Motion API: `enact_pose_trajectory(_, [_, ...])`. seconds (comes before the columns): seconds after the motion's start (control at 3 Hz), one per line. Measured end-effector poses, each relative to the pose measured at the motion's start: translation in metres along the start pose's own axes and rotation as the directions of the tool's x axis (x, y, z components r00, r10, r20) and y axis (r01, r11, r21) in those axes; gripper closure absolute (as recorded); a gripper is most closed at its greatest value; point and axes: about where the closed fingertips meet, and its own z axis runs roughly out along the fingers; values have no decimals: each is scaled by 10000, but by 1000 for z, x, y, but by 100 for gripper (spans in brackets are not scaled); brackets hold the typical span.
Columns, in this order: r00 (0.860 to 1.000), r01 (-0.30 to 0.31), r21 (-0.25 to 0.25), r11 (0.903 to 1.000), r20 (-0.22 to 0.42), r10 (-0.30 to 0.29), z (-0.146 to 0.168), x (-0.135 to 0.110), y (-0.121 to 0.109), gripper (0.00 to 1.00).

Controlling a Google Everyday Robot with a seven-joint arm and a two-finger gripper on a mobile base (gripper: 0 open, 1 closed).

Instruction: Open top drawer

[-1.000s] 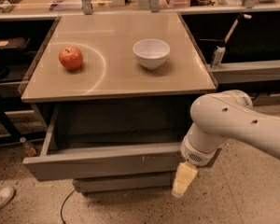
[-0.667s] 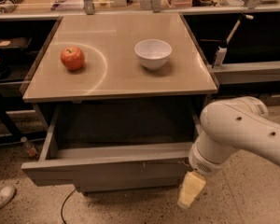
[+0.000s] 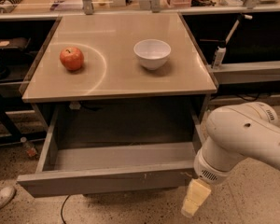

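The top drawer is a wide grey handleless drawer under the tan table top. It stands pulled far out toward me, and its plain grey inside shows with nothing in it. Small pale scratches mark the front right of centre. My gripper hangs from the white arm at the lower right. It sits just off the drawer front's right end and slightly below it. I cannot tell whether it touches the front. The lower drawers are hidden behind the open one.
A red apple and a white bowl sit on the table top. Dark shelving flanks the table on both sides. A shoe, a small bottle and a cable lie on the floor at left.
The drawer has slid further out toward me. The arm and gripper have moved back with it, to the right and lower in view.
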Motion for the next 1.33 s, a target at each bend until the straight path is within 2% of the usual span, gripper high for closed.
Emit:
enact_pose_trajectory(0.33, [10000, 2, 0, 10000, 0, -2, 0, 0, 0, 0])
enact_pose_trajectory(0.67, [9993, 369, -62, 9993, 38, -369, 1, -6, -1, 0])
enact_pose_trajectory(1.0, [9978, 584, -374, 9976, -288, -595, 2, 10, 18, 0])
enact_pose_trajectory(1.33, [9978, 584, -378, 9976, -293, -596, 2, 9, 18, 0])
